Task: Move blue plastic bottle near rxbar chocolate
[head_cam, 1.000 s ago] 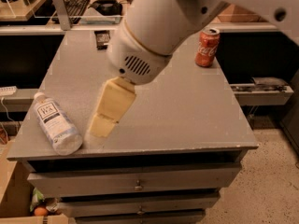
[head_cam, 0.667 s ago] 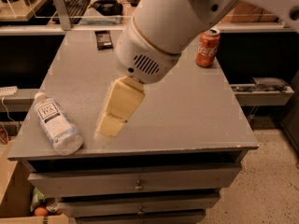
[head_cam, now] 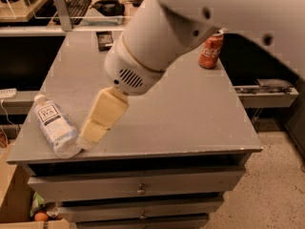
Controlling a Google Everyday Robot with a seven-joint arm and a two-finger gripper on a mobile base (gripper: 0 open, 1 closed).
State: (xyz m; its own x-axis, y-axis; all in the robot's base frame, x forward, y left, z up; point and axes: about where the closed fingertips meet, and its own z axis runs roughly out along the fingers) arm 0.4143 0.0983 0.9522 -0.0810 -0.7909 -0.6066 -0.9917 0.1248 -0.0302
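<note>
The blue plastic bottle (head_cam: pixel 54 125) lies on its side at the front left corner of the grey table (head_cam: pixel 190 113), white cap pointing away from the front edge. The rxbar chocolate (head_cam: pixel 104 39) is a small black bar lying flat at the far left of the table. My gripper (head_cam: pixel 91 135) hangs from the big white arm, slanted down and to the left, with its tip appearing right by the bottle's lower end in the picture, near the front edge. Whether it touches the bottle is not clear.
A red Coca-Cola can (head_cam: pixel 210 50) stands upright at the far right of the table. The table top sits on a set of drawers (head_cam: pixel 140 190). A desk with a keyboard (head_cam: pixel 76 4) stands behind, and a cardboard box is on the floor at the left.
My gripper has moved left and down toward the front edge; how high above the table it ended is not clear. The bottle, bar and can have not moved.
</note>
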